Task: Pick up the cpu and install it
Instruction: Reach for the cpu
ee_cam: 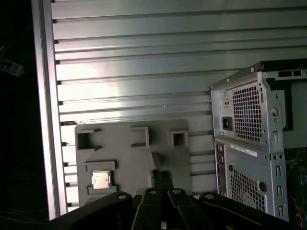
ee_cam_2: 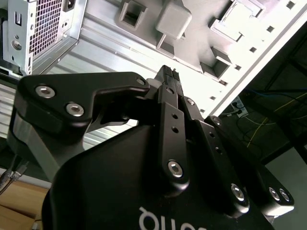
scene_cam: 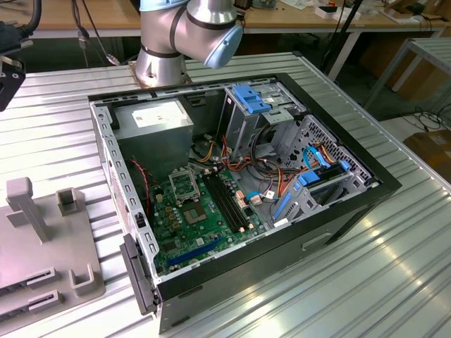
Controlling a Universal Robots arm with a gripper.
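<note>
The cpu (ee_cam: 101, 179) is a small silver-grey square lying flat in a square recess of the grey fixture tray (ee_cam: 129, 163). My gripper (ee_cam: 162, 176) hangs above that tray, off to one side of the cpu and clear of it. Its black fingers (ee_cam_2: 165, 91) are pressed together with nothing between them, so it is shut and empty. In the exterior view the open computer case (scene_cam: 352, 204) lies on its side, showing the green board (scene_cam: 201, 225) and its bare square socket (scene_cam: 184, 184).
The ribbed metal table (scene_cam: 394, 267) carries the case and the fixture tray (scene_cam: 49, 239), which has upright posts and slots. The arm's base (scene_cam: 165, 49) stands behind the case. Cables, blue drive brackets and a power supply (scene_cam: 158, 116) crowd the case interior.
</note>
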